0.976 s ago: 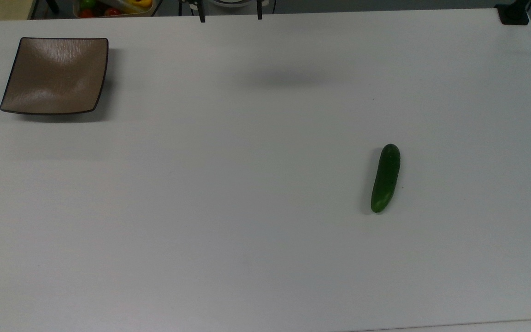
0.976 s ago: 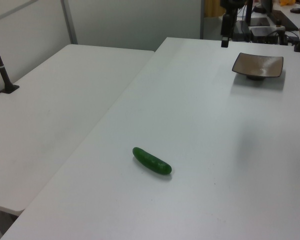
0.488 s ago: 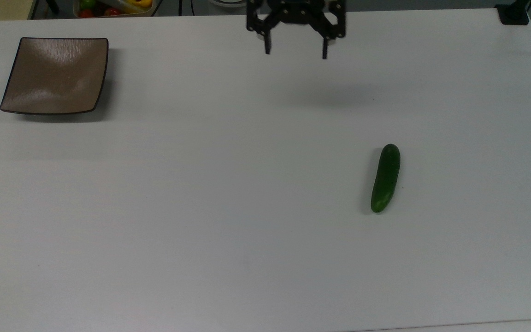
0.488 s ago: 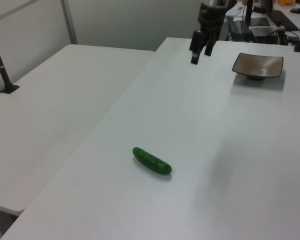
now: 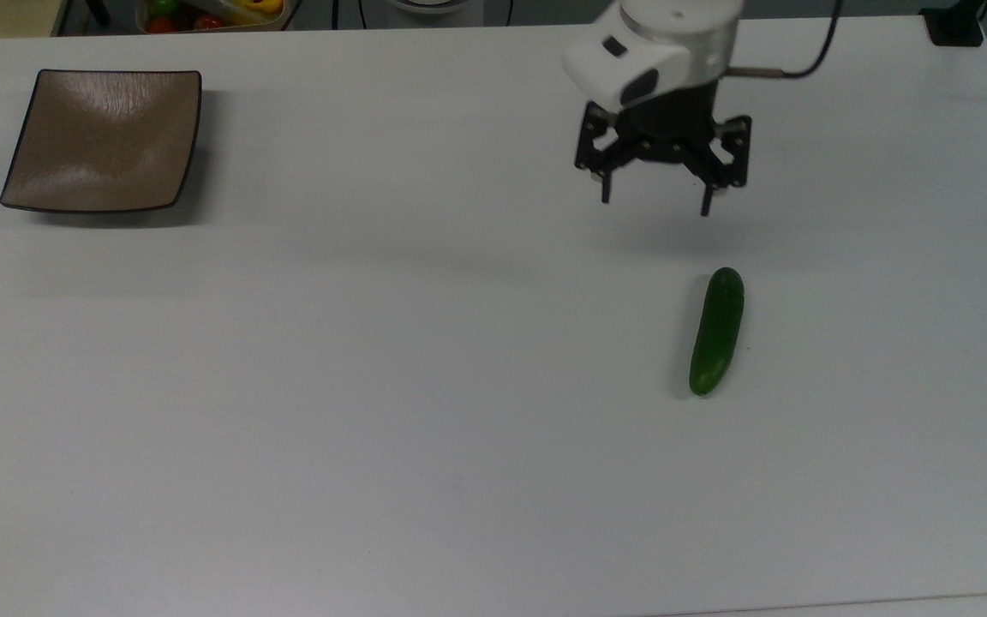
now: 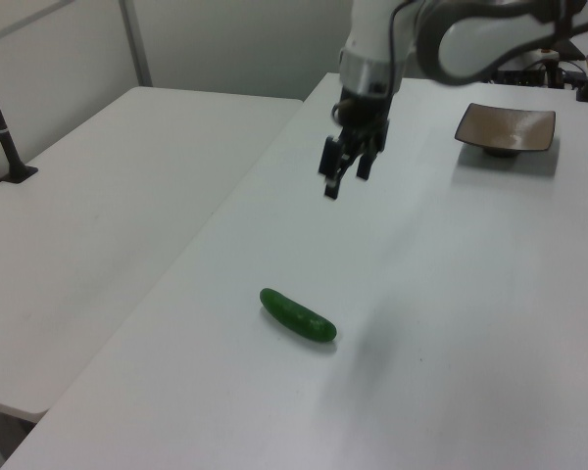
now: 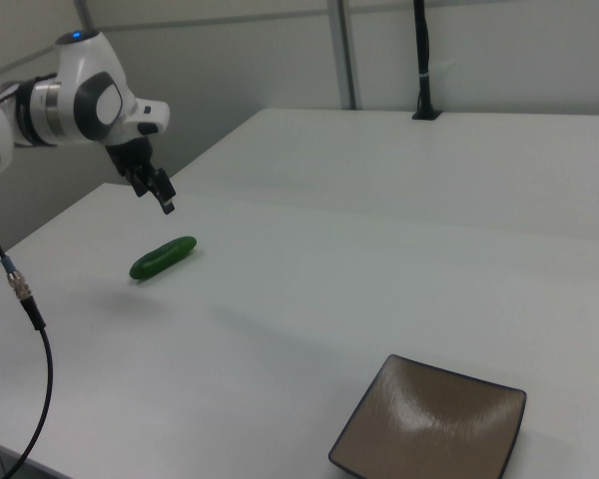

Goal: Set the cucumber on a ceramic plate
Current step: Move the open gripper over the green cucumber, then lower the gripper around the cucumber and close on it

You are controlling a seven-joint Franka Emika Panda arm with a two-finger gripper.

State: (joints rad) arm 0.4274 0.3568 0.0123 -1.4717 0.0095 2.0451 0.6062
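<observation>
Green against the white table (image 5: 373, 411), the cucumber (image 5: 717, 331) lies where it lay a second ago, in the right half of the top view, a little below mid-height, long axis running nearly up and down the frame. What has changed is the arm: a second ago barely anything of it showed at the upper edge of the top view, half a second ago the gripper hung near the upper centre, and now the gripper (image 5: 655, 202) has come down and to the right, hanging just above the cucumber's upper end in that frame. In the left view the gripper (image 6: 345, 180) sits in the upper middle, clearly off the table, with the cucumber (image 6: 298, 314) lower down, just left of centre. Its two fingers stand spread apart with nothing between them.

The ceramic plate (image 5: 104, 140) has not moved; it sits bare in the upper left corner of the top view, well apart from the cucumber, and in the lower right of the right view (image 7: 429, 423).

By my reading this is the approach to the pick, close to its end: the tool has yet to get over the cucumber's middle and drop before it can close, and the whole carry across to the plate is undone
</observation>
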